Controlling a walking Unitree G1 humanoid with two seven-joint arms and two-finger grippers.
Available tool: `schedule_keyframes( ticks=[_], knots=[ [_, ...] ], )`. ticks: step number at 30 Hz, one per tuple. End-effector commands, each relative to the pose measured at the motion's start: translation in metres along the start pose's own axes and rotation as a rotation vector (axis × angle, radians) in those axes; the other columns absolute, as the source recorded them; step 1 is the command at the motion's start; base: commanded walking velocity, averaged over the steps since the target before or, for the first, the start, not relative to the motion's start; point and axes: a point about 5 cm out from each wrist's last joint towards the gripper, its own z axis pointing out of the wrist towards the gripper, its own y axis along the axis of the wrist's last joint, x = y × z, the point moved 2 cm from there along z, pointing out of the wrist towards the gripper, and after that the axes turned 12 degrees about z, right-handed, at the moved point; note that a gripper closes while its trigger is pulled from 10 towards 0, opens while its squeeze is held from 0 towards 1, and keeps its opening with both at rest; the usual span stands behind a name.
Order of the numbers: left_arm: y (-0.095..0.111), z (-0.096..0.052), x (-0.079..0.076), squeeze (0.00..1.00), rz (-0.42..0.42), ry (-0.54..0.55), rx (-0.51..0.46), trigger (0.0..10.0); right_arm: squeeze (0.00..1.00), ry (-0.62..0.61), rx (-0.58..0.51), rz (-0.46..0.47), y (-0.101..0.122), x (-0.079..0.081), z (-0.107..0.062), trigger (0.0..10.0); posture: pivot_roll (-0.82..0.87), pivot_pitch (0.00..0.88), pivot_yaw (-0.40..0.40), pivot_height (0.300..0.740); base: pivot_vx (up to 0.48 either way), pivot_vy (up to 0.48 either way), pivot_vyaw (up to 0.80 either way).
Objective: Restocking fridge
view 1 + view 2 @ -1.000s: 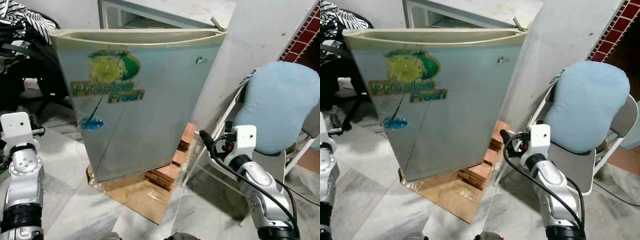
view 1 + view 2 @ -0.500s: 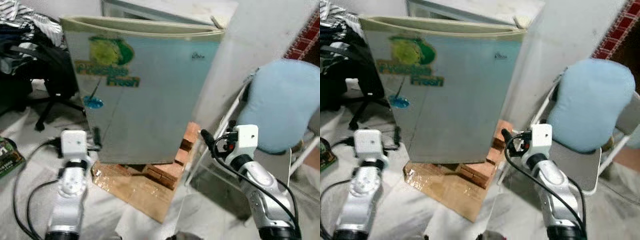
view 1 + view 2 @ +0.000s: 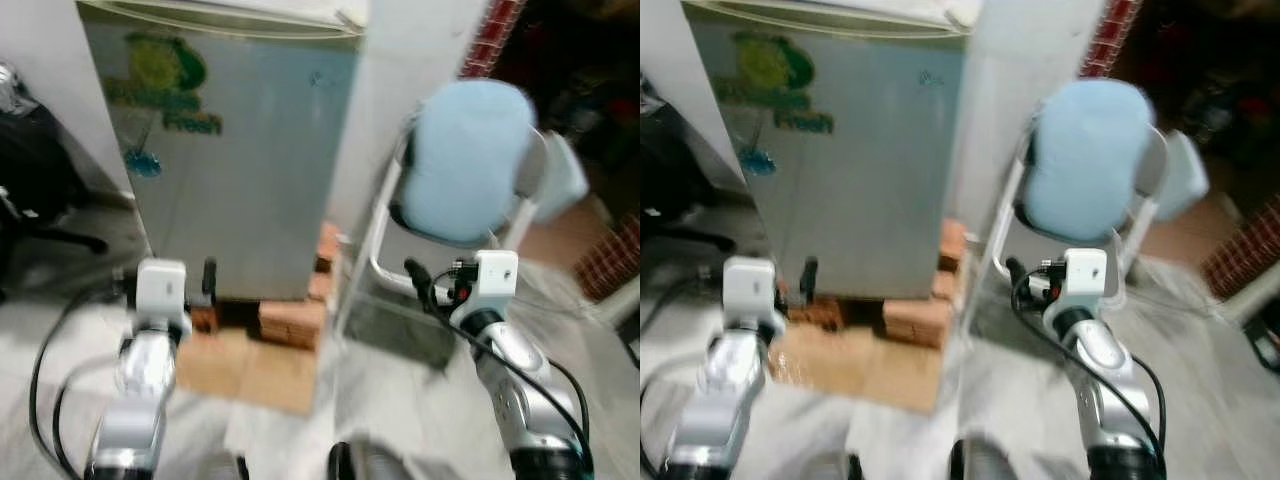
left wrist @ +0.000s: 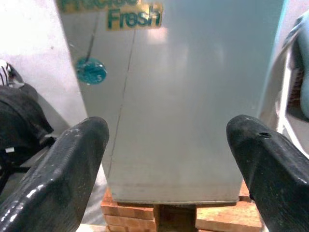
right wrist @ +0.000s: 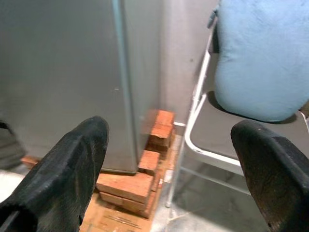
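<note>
— Fridge first: where does it stand?

— Straight ahead of the robot. It is a small silver-grey metal fridge (image 3: 235, 160) with its door shut, and a green and yellow sticker (image 3: 165, 85) reading "Fresh" sits high on the door, with a little round blue sticker (image 4: 91, 71) lower down. The cabinet rests on stacked reddish-brown bricks (image 3: 290, 320), and those lie on a flat sheet of brown cardboard (image 3: 245, 365) on the pale marble floor (image 3: 400, 400).

— And the grippers?

— Both are raised in front of the robot and hold nothing. The left gripper (image 4: 169, 159) points at the lower part of the fridge door; its two black fingers (image 4: 67, 169) are spread wide, with the door and the bricks showing between them. It is well short of the door, not touching it. The right gripper (image 5: 174, 169) is likewise spread wide and bare, aimed at the fridge's right bottom corner and the gap beside it.

— What stands beside the fridge?

— On its right, a white wall column (image 3: 400, 90), and in front of that a white metal folding chair (image 3: 385, 230) with a light blue cushion (image 3: 465, 160) propped against its back. On the left, a dark office chair (image 3: 35, 190) against the wall. A black cable (image 3: 45, 370) loops from the left arm, and another runs along the right arm.

— How sharp are the head views?

— Blurred, so small detail is lost.
</note>
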Motion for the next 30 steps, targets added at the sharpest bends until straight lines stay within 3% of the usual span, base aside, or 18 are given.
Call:
schedule_keyframes(
  ticks=[1, 7, 13, 30],
  knots=[
    [-0.005, -0.002, -0.006, 0.0, -0.013, -0.025, 0.029, 10.0, 0.0, -0.002, -0.006, -0.003, 0.003, -0.001, 0.002, 10.0, 0.03, 0.0, -0.067, 0.716, -0.281, 0.394, 0.0],
    [-0.005, 0.0, -0.002, 0.0, -0.025, -0.019, 0.037, 10.0, 0.0, -0.01, 0.003, -0.005, 0.002, -0.003, 0.003, 10.0, 0.03, 0.0, -0.069, 0.716, -0.279, 0.394, -0.1],
    [-0.005, 0.004, 0.0, 0.0, -0.044, -0.009, 0.039, 10.0, 0.0, -0.016, -0.001, -0.006, 0.002, -0.004, 0.003, 10.0, 0.03, 0.0, -0.07, 0.716, -0.258, 0.409, -0.8],
    [-0.005, 0.008, 0.005, 0.0, -0.079, -0.01, 0.041, 10.0, 0.0, -0.021, -0.004, -0.028, 0.002, -0.007, 0.002, 10.0, 0.03, 0.0, -0.079, 0.716, 0.0, 0.465, -0.8]
  ],
)
